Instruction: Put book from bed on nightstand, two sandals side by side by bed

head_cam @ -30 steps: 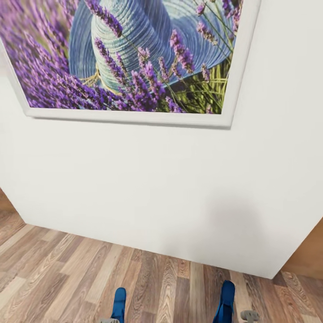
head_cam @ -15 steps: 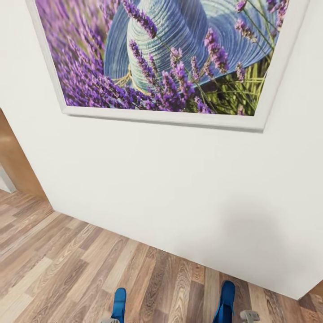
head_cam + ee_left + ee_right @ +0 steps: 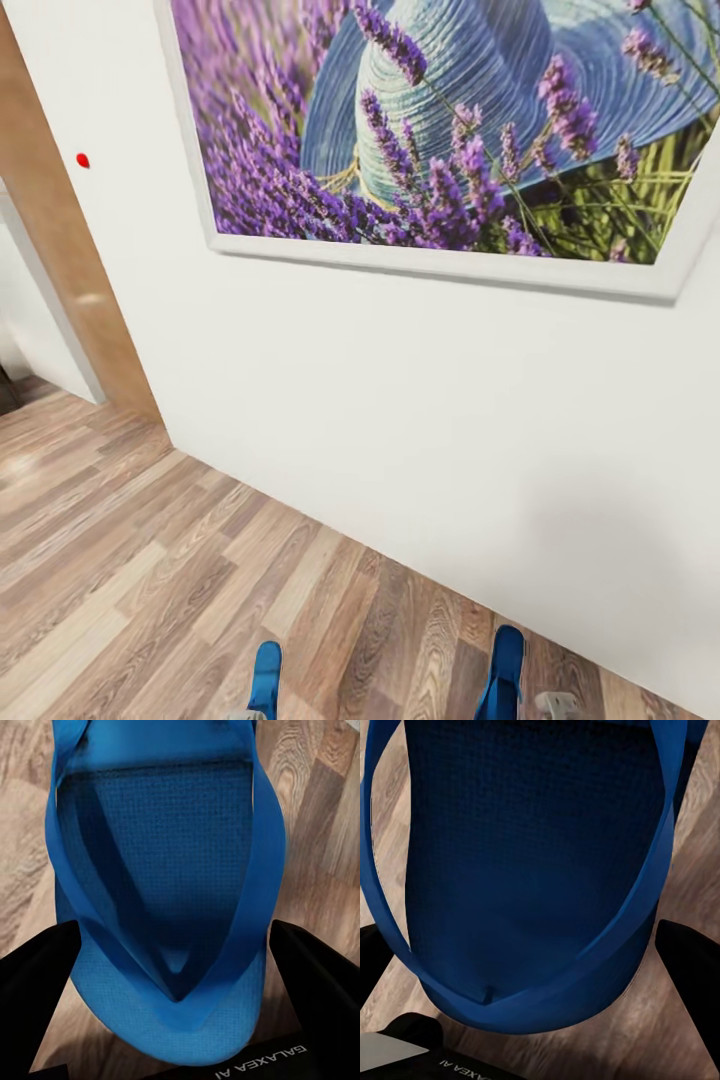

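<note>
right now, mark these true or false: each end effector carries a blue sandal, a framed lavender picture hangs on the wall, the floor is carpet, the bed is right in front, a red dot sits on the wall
1. Each end effector carries a blue sandal: true. The left end effector grips the left sandal, the right end effector the right sandal.
2. A framed lavender picture hangs on the wall: true.
3. The floor is carpet: false. The floor is wood plank.
4. The bed is right in front: false. A white wall is in front.
5. A red dot sits on the wall: true.
</note>
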